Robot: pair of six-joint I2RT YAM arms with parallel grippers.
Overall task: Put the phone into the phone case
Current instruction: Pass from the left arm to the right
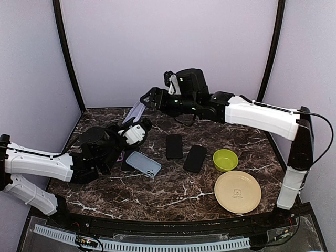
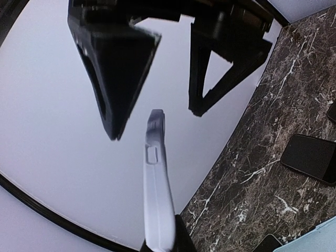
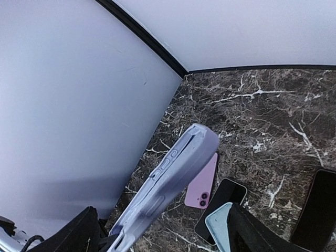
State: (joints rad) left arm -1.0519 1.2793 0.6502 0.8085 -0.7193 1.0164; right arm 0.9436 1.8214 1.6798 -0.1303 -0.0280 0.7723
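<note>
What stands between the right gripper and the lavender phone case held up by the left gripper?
Nothing visible does. The open right gripper faces the lavender phone case, which the left gripper holds above the table; only air lies between them.

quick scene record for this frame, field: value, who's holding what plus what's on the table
left gripper: shut on lavender phone case, lifted and tilted
right gripper: open, empty, near the case
pink phone: flat on the marble table
light blue case: flat, overlapping a dark phone
black phones: two, mid-table
green bowl: behind tan plate
</note>
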